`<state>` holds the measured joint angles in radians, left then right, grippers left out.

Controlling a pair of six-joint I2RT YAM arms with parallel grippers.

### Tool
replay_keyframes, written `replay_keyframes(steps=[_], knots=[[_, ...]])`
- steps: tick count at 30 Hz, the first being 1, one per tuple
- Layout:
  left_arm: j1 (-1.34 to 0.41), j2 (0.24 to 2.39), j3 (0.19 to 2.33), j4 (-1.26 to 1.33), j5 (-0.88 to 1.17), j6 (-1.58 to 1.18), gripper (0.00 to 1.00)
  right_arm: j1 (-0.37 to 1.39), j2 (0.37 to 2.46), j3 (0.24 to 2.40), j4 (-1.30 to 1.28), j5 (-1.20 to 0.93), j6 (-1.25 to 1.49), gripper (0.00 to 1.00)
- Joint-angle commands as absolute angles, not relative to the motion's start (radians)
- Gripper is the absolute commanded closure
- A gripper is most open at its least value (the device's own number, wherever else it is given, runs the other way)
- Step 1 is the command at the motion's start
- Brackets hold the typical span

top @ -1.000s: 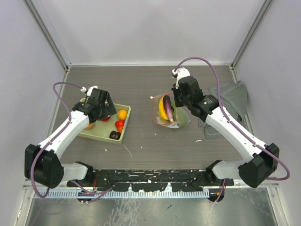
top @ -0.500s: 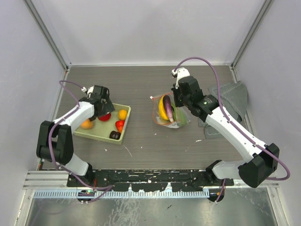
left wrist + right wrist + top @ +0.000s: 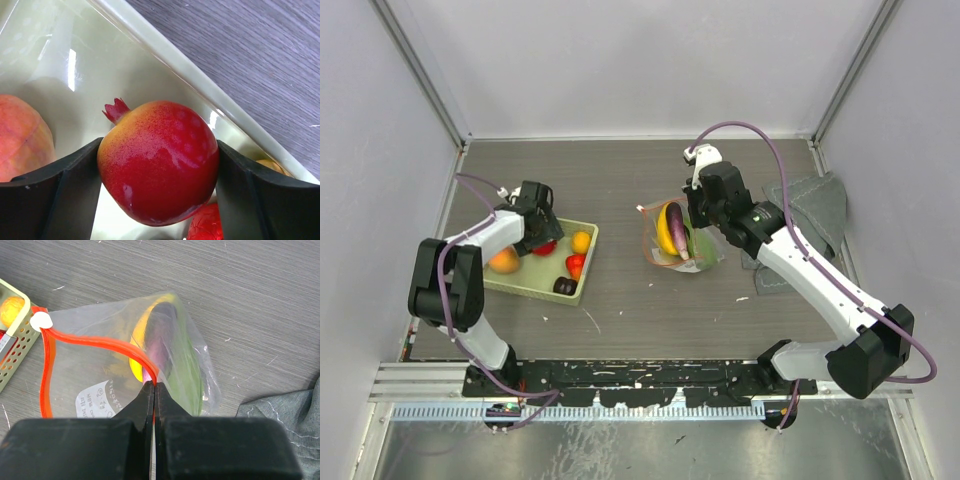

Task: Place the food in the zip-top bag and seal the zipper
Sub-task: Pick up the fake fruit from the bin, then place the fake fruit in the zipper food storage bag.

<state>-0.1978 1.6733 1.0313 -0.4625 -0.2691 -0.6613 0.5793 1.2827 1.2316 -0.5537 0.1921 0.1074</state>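
Observation:
In the left wrist view a red toy pomegranate (image 3: 160,160) with a small crown sits between the black fingers (image 3: 75,190) of my left gripper (image 3: 159,185), which touch both its sides. This happens inside the pale green basket (image 3: 576,296), where my left gripper (image 3: 541,244) is. My right gripper (image 3: 154,384) is shut on the red-orange zipper (image 3: 95,341) of the clear zip-top bag (image 3: 100,380), holding its mouth up. A yellow piece (image 3: 137,340), a purple piece (image 3: 162,335) and a green piece (image 3: 187,375) lie in the bag (image 3: 680,248).
The basket also holds an orange fruit (image 3: 580,241), a red piece (image 3: 575,266), a dark purple piece (image 3: 563,287) and a peach-coloured fruit (image 3: 504,262). A grey folded cloth (image 3: 815,215) lies right of the bag. Walls enclose the table on three sides.
My left arm has lowered its gripper into the basket at the red pomegranate. The right arm and the bag have not moved.

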Motion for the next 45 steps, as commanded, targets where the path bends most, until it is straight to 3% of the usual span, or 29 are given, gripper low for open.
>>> replay_keyframes(steps=[1, 5, 9, 17, 29, 37, 45], knots=[[-0.195, 1.597, 1.040, -0.429, -0.255, -0.655, 0.31, 0.575, 1.262, 1.248, -0.513, 0.178, 0.104, 1.00], [-0.194, 1.536, 1.011, -0.431, -0.241, -0.662, 0.46, 0.575, 1.258, 1.249, -0.512, 0.171, 0.107, 1.00], [-0.196, 1.462, 0.985, -0.440, -0.199, -0.666, 0.50, 0.575, 1.258, 1.250, -0.513, 0.164, 0.112, 1.00], [-0.278, 1.292, 0.957, -0.450, -0.095, -0.647, 0.51, 0.575, 1.254, 1.252, -0.512, 0.147, 0.114, 1.00], [-0.584, 1.072, 0.906, -0.242, 0.020, -0.635, 0.48, 0.575, 1.255, 1.264, -0.516, 0.105, 0.120, 1.00], [-0.741, 1.070, 0.900, -0.043, 0.063, -0.524, 0.48, 0.575, 1.250, 1.266, -0.519, 0.084, 0.130, 1.00], [-0.841, 1.209, 0.910, 0.189, 0.117, -0.406, 0.48, 0.576, 1.248, 1.274, -0.532, 0.066, 0.131, 1.00]])
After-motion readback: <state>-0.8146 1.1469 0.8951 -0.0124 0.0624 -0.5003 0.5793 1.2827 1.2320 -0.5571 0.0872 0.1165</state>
